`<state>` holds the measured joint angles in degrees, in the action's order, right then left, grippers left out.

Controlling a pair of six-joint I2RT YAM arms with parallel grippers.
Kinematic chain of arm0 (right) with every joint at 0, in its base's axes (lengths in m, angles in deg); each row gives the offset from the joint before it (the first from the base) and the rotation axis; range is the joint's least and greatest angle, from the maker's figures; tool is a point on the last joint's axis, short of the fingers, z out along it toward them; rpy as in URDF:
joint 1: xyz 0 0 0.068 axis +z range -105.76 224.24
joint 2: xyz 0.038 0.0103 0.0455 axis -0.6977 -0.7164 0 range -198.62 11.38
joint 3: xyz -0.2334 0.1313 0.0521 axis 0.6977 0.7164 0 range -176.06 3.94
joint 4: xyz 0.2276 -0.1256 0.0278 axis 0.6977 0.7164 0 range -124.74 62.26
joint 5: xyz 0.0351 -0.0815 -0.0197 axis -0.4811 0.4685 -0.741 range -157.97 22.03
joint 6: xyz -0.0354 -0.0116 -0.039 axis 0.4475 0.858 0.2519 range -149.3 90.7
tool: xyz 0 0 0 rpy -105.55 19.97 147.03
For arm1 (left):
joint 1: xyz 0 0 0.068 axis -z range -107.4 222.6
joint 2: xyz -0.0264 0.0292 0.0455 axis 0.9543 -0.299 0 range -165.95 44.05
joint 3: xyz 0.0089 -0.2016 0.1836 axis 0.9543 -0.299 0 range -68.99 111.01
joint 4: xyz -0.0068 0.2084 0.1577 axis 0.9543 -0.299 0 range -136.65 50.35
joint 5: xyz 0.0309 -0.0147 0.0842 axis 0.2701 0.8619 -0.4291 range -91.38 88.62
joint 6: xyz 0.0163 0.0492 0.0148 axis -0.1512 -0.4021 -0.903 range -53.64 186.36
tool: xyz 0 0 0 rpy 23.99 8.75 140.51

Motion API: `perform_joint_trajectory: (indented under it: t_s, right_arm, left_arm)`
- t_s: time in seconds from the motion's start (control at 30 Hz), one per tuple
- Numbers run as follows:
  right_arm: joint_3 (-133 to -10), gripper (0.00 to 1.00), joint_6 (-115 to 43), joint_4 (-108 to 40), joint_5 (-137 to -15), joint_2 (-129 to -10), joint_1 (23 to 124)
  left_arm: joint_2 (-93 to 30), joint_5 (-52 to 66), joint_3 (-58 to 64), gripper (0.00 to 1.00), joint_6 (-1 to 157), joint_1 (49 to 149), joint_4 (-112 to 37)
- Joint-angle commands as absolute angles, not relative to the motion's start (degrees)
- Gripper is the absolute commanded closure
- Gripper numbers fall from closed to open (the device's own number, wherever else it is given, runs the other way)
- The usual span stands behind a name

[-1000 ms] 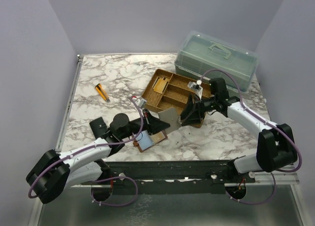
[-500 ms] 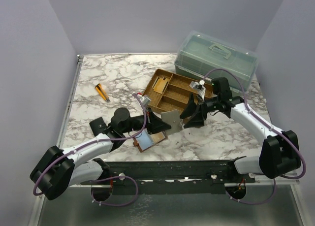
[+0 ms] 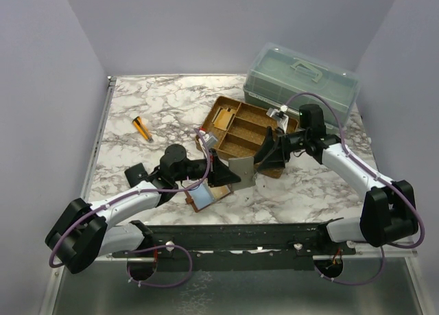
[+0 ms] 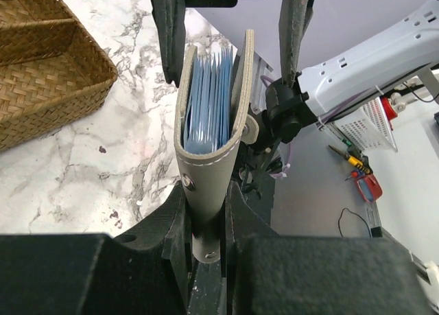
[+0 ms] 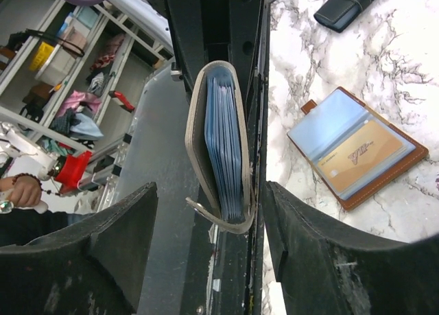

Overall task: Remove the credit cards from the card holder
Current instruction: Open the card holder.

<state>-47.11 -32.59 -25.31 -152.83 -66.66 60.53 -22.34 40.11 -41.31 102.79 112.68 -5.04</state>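
Top external view: brown wallet (image 3: 206, 197) lies open just beside the left hand (image 3: 230, 174), which clamps the grey card holder.

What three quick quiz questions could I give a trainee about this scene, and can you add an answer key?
1. True or false: the card holder lies open on the table.
2. Multiple choice: the right gripper is A) shut on the brown wallet, B) open, with one finger on either side of the grey card holder, C) shut on the grey card holder.
3. Short answer: which gripper is clamped on the grey card holder?
Key: 1 false; 2 B; 3 the left gripper.
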Motion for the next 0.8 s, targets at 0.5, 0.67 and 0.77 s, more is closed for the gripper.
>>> perform_joint_trajectory:
  t_s: [0.5,0.67,0.77]
  right_arm:
    - [-47.6,0.24,-26.6,-21.1,-143.7,-67.4,62.6]
    - [-49.1,0.39,-21.7,-16.3,-146.2,-68.4,63.2]
    - [-49.7,0.40,-18.7,-13.8,-150.4,-67.5,63.2]
  left_arm:
    - [-23.7,39.9,-36.6,1.00,94.7,114.2,-9.3]
    - [-23.3,41.7,-35.3,1.00,94.2,114.2,-9.2]
    - [-21.8,43.0,-35.6,1.00,93.9,114.1,-9.2]
